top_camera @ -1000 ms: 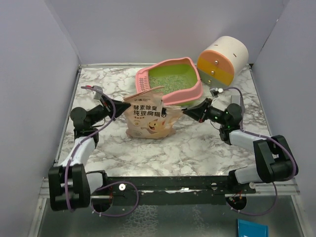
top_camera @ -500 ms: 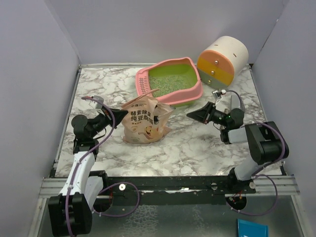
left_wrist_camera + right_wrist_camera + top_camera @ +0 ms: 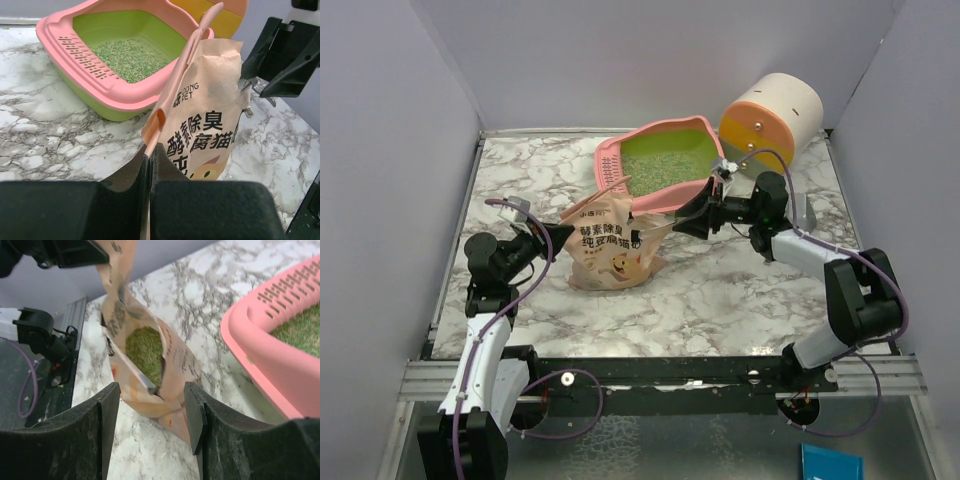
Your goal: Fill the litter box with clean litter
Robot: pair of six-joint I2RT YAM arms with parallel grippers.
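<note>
top view: my left gripper was pinching the top corner of the pouch, which stood on the marble table just in front of the litter box. my right gripper sat high by the pouch's other side, close to the box's front wall. couldn't tell contact from up here. thin layer of clean litter was in the green tray already. the round cabinet was behind it, not in play.

left wrist: fingers pressed tight together w/ the pouch edge clamped between them. the bag stood upright, leaning a bit. box rim was beyond it, w/ granules over only part of the floor. right gripper was near the pouch's far edge.

right wrist: right gripper jaws spread wide, nothing gripped. the pouch mouth gaped open ahead of me, w/ plenty of litter down inside. left gripper was up top on the lip. pink box off to the right.

my read: mid-job, between pours, w/ my right side lining up for a grab. next i'd need to close on the pouch's free side, then w/ both arms lift and tip the mouth over the rim. that calls for a firm hold, since a floppy bag spills onto the table easily.
</note>
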